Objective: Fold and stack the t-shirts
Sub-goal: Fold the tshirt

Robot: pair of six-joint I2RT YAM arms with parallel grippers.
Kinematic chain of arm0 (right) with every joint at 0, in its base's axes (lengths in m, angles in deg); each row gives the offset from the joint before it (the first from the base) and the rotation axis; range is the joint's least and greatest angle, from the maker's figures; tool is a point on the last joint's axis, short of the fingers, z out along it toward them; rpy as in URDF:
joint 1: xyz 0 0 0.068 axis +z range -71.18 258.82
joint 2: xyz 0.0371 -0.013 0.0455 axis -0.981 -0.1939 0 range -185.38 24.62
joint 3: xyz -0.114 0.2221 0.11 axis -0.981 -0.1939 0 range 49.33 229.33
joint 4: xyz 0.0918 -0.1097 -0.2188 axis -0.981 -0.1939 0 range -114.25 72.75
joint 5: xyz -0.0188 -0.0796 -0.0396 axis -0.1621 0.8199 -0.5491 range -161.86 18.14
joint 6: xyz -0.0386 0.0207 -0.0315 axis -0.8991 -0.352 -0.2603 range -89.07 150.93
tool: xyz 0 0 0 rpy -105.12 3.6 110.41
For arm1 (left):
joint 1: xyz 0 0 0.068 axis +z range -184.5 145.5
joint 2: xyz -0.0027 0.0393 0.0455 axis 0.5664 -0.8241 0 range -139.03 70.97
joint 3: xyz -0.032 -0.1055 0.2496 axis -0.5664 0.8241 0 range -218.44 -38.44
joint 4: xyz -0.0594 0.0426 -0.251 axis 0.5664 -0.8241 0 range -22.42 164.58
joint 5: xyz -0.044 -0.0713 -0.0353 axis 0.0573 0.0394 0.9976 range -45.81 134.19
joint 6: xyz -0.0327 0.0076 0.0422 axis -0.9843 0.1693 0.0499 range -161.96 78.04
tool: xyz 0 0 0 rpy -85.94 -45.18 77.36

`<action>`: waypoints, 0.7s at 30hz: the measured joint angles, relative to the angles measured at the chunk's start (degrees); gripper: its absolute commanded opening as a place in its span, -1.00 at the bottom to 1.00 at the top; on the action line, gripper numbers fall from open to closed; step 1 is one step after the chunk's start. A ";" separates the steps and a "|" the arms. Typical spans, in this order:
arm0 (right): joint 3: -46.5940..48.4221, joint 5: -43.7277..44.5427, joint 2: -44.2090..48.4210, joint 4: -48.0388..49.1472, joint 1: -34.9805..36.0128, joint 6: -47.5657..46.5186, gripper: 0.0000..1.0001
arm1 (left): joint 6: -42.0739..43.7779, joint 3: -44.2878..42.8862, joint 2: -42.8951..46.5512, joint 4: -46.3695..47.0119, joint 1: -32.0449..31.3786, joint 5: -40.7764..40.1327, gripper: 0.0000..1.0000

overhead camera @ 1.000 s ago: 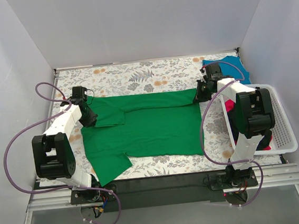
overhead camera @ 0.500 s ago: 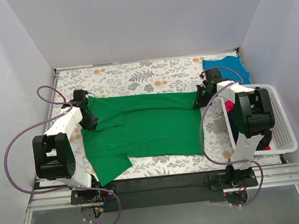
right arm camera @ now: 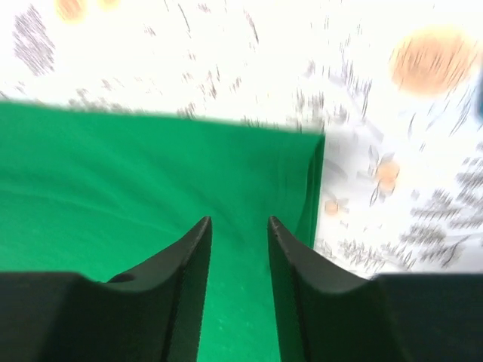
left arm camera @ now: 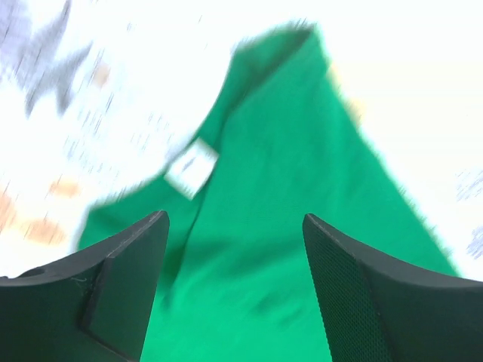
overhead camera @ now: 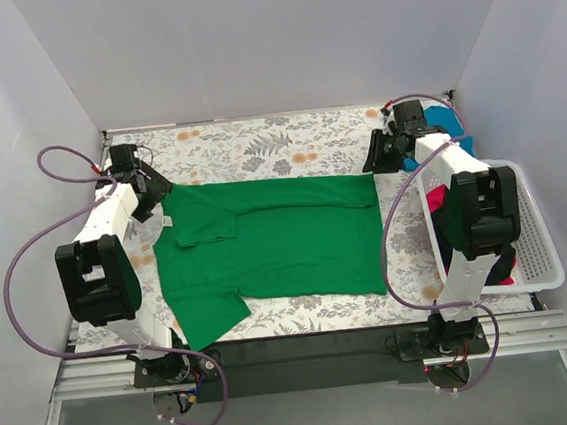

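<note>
Seen from above, a bright green t-shirt (overhead camera: 276,243) lies spread across the middle of the flowered table (overhead camera: 256,140), partly folded along its far side. The left gripper (overhead camera: 154,188) hangs off its far left corner and the right gripper (overhead camera: 379,153) off its far right corner. The blurred left wrist view shows fingers (left arm camera: 124,279) set wide and empty above the collar end, near a white label (left arm camera: 192,167). In the right wrist view, narrowly parted, empty fingers (right arm camera: 181,279) hover over a corner of cloth that looks light, limp and likely to sag, best pinched at corners through both layers.
</note>
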 measured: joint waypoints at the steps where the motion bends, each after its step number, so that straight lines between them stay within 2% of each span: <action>1: 1.57 -0.28 -0.28 0.09 -0.28 -0.11 -0.20 | -0.09 -1.29 -1.49 1.73 0.63 0.37 0.35; 4: 4.22 -1.53 -1.60 1.03 -0.96 -0.17 -0.25 | 0.11 -4.66 -7.19 5.86 1.44 1.36 0.20; 10: 4.85 -4.15 -6.23 1.60 -1.44 -0.17 -0.28 | 1.42 -8.52 -17.51 9.53 1.40 3.19 0.18; 21: 4.85 -7.87 -9.14 2.12 -1.46 -0.11 -0.29 | 5.64 -10.05 -19.76 14.23 1.40 3.93 0.29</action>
